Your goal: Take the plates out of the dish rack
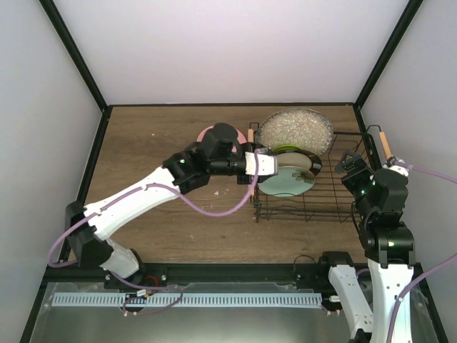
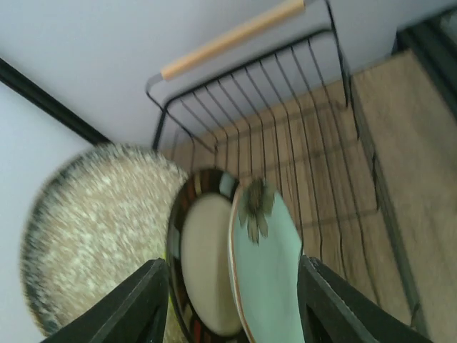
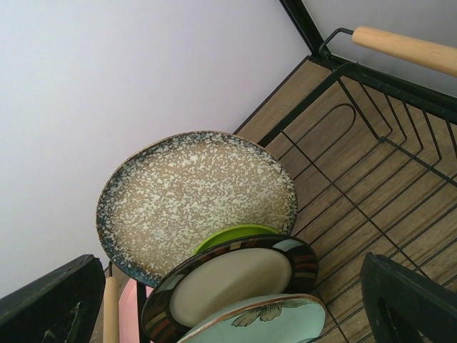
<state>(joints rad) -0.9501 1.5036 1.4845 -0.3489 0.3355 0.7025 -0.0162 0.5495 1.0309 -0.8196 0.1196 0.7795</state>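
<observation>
The left gripper [image 2: 230, 286] is open and holds nothing. In its wrist view, its two dark fingers [image 2: 136, 307] stand on either side of two upright plates: the cream plate [image 2: 203, 264] with the dark brown rim and the mint plate [image 2: 268, 286] with the flower. I cannot tell if a finger touches either plate, because this view is blurred.

These plates stand at the left end of the dish rack [image 1: 335, 207], with the mint plate at the front of the row. Behind the cream plate is the lime green plate [image 3: 232, 234], and behind that the large grey plate [image 3: 193, 193].

I judge that the step in hand is the approach to the next plate, and nothing is gripped yet. The jaws span two plates at once, so the next move calls for one finger to go into the narrow gap between the mint and cream plates, then a closing on one rim only and a lift straight up.

The right gripper [image 3: 228, 296] waits at the right side of the rack, wide open and empty.

A pink plate [image 1: 206, 131] seems to lie on the table [image 1: 157, 143] beside the rack, but the left arm covers most of it. I see no pale orange plate anywhere. The feet of the plates in the wires are hidden.
</observation>
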